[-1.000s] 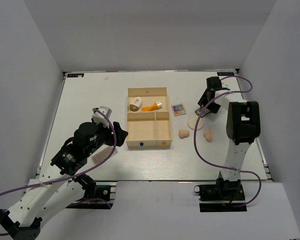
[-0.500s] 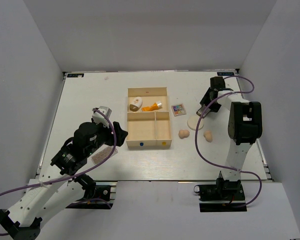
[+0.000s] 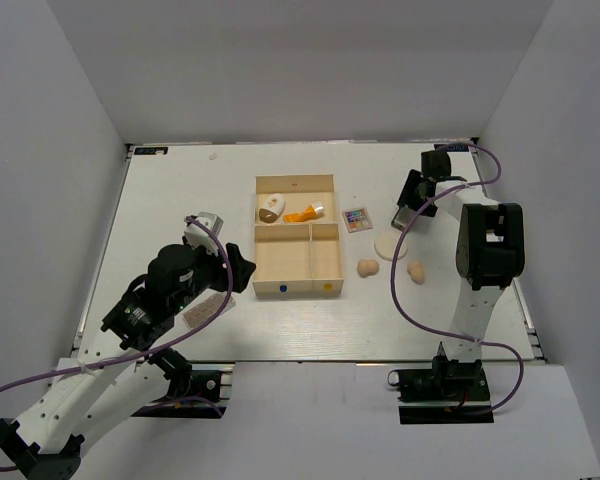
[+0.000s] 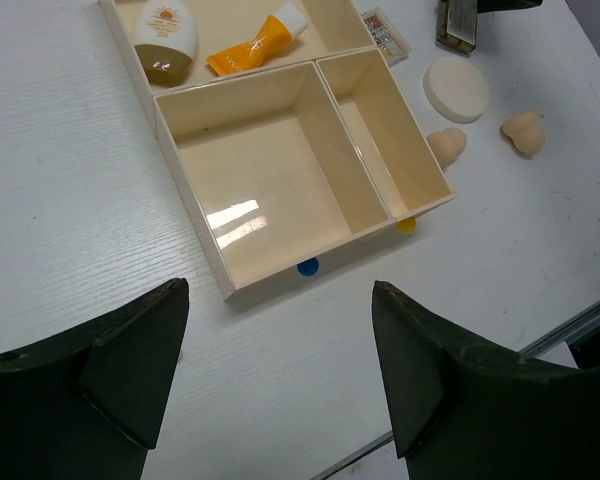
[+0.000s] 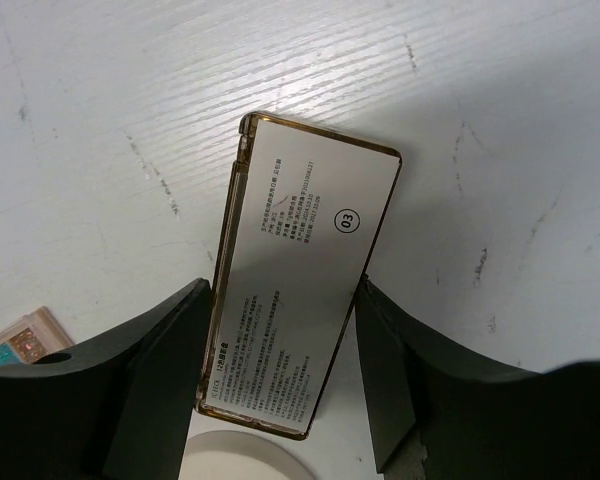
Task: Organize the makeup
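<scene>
Worktop (image 3: 180, 200): white, with a faint wood-grain texture and some scuffs; all items are carried on it.
Tray (image 4: 325, 150): pale wood, rectangular, thin-walled. It is divided into one wide far compartment and two near ones, the left larger and the right narrow. A blue dot (image 4: 307, 267) and a yellow dot (image 4: 407, 225) are seen at its near wall.
Dark flat case (image 5: 300, 290): slim rectangle with rounded corners, a gilt edge and a printed label marked 03. It is found right of the tray, near the far right of the worktop.
Right jaws: partly closed on the long edges of the dark flat case, which is gripped between them.
Left jaws: spread wide with nothing held, hanging above the worktop left of the tray.
Speckled brown palette (image 3: 202, 308): flat rectangle left of the tray, partly hidden by the left arm.
Oval bottle (image 4: 163, 40): white with a brown end, laid in the far compartment.
Orange tube (image 4: 250, 50): white-capped, laid beside the bottle.
Cream round pad (image 4: 457, 88): matte disc right of the tray.
Multicolour square palette (image 4: 385, 22): set beyond the pad.
Peach sponges (image 4: 446, 145) (image 4: 523, 132): egg-shaped and matte, placed near the pad.
</scene>
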